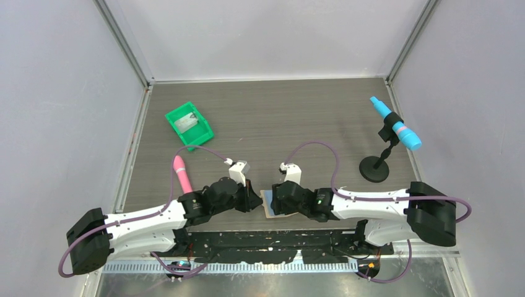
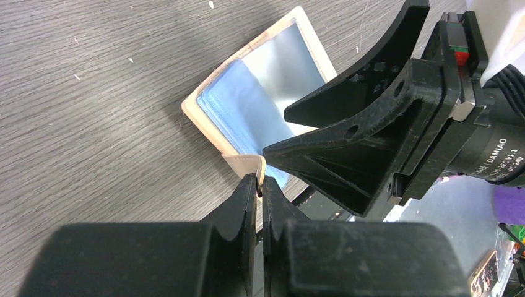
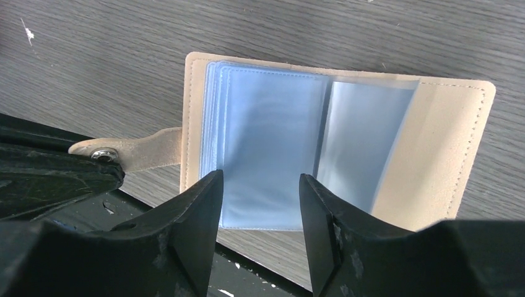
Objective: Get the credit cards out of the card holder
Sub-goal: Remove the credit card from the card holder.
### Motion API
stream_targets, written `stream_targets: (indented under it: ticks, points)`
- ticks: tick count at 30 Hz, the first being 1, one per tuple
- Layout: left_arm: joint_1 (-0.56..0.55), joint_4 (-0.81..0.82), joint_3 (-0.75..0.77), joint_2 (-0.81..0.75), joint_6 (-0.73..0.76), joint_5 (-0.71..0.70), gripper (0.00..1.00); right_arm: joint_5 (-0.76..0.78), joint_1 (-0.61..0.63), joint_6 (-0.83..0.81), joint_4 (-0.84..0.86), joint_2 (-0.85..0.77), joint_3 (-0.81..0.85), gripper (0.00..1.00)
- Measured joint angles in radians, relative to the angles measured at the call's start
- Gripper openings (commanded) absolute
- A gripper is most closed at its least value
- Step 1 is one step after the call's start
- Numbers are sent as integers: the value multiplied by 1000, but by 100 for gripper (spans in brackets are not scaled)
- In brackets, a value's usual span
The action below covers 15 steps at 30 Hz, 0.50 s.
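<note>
Showing the card holder lying spread open on the table, at the lower centre of the overhead view between the two wrists. Left gripper: jaws pressed together, pinching the strap tab that juts from the holder's edge. In the right wrist view this tab runs off toward the left of the frame.

Right gripper: jaws spread and holding nothing, at the lower centre of its own view, with the fingertips over the lower edge of the stack of blue pockets. The stack lies directly above the jaws in that frame, its long side running top to bottom. The holder's spread runs left to right, in line with the gap between the jaws. A paler leaf stands half raised just right of the fold.

No credit cards can be told apart from the pockets here. Judgement: the right arm is free and nearer the pockets, so the pull falls to it, with the left anchoring the holder.
</note>
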Motion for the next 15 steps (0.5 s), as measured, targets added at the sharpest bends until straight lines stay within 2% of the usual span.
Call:
stream_targets:
  ticks: [3, 8, 15]
  points:
    - [0, 0, -2, 0, 0, 0, 0, 2, 0, 4, -2, 4, 0, 49]
    - [0, 1, -7, 0, 0, 0, 0, 16, 0, 13, -25, -3, 0, 48]
    - [0, 3, -11, -3, 0, 0, 0, 37, 0, 14, -53, -40, 0, 57]
